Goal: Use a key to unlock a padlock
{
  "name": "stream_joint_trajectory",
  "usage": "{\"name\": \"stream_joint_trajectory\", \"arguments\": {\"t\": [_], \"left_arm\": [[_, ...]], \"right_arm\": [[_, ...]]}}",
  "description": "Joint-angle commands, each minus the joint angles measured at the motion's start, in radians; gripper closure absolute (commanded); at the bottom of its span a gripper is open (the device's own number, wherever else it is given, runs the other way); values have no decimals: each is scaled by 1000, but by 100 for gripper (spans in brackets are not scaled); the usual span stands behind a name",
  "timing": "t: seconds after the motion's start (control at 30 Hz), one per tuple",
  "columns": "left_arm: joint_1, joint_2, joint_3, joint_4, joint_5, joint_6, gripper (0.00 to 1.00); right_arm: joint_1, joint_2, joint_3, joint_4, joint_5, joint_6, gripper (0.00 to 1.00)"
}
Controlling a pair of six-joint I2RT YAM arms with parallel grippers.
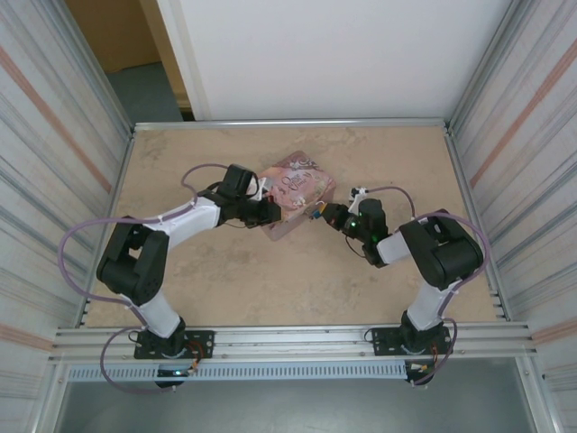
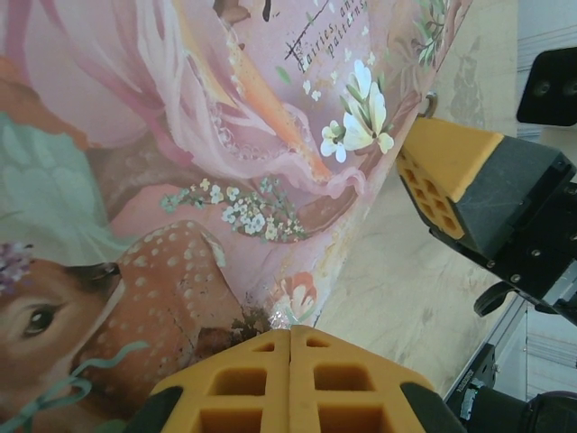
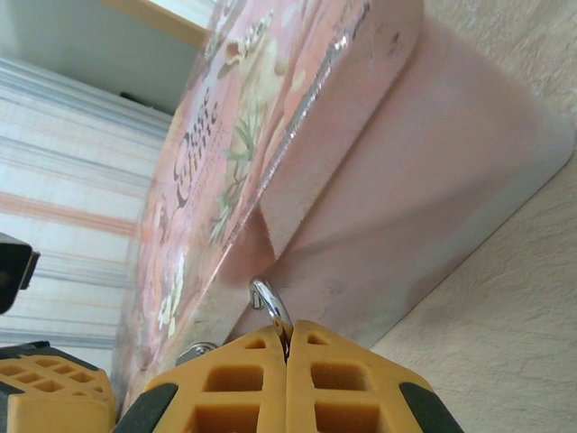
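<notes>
Right claw (image 3: 287, 336): pads were pressed together, clamped on a thin silvery loop that rose from between the tips.
Held loop: I judged it to be the shackle of the padlock (image 3: 268, 299). The blue body was hidden between the pads in the wrist view. From overhead, a blue speck sat right at the tips.
Just ahead of the right claw: the loop touched the lower edge of the pink tin (image 3: 388, 198), where lid and body met. Whether the loop passed through a hasp could not be told.
Below and right of the right claw: bare table (image 3: 514, 307).
Left of the right claw: one yellow pad of the left claw (image 2: 290, 341) was near but apart.
Left claw: fingers were together with no gap, and a small glinting speck sat at the seam of their tips. I judged it to be the tin's worn, shiny edge, though it was too small to be sure.
Ahead of the left claw: the tin's illustrated lid was very close, its corner just past the tips.
Step in hand: the lock, already open, was being taken away from the tin by the right claw; the left claw carried no key. The keyhole could not be seen.
Next move calls for: the left claw opened and backed off, while the right claw carried the lock away from the tin. Then both claws drawn back, keeping clear of the tin's corner.
</notes>
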Motion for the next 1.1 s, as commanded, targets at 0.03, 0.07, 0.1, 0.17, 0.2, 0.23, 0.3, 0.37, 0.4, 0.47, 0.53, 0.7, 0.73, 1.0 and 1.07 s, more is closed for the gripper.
{"name": "stream_joint_trajectory", "arguments": {"t": [0.03,0.07,0.1,0.17,0.2,0.23,0.3,0.37,0.4,0.47,0.53,0.7,0.73,1.0,1.07], "left_arm": [[18,-23,-33,-95,-23,-2,100],[18,-25,-32,-90,-17,-4,99],[21,-29,-30,-81,-6,-10,97],[23,-32,-23,-56,24,-26,92],[23,-37,-15,-49,32,-35,89],[24,-44,-5,-46,37,-37,86],[24,-60,15,-51,35,-39,80],[24,-84,30,-58,30,-38,75],[26,-98,36,-61,27,-38,72],[29,-129,39,-66,19,-34,68],[33,-168,36,-75,5,-26,64],[60,-271,-5,-87,-19,-6,58],[68,-293,-17,-85,-22,-5,57],[121,-506,-136,-84,-63,37,50],[127,-557,-165,-88,-79,55,48]], "right_arm": [[-6,-92,-1,-68,34,-64,100],[-7,-109,-3,-89,39,-74,100],[-8,-132,-6,-111,46,-84,100],[-12,-171,-16,-151,61,-99,100],[-14,-190,-18,-177,64,-107,100],[-18,-212,-18,-204,68,-115,100],[-21,-253,-19,-252,74,-135,100],[-26,-297,-20,-304,79,-156,100],[-28,-323,-18,-337,82,-170,100],[-28,-375,-9,-415,91,-204,100],[-29,-436,-4,-491,104,-236,100],[-29,-555,15,-652,100,-303,100],[-29,-572,28,-691,90,-319,100],[-25,-723,112,-1016,32,-423,100],[-23,-749,140,-1103,22,-446,100]]}}
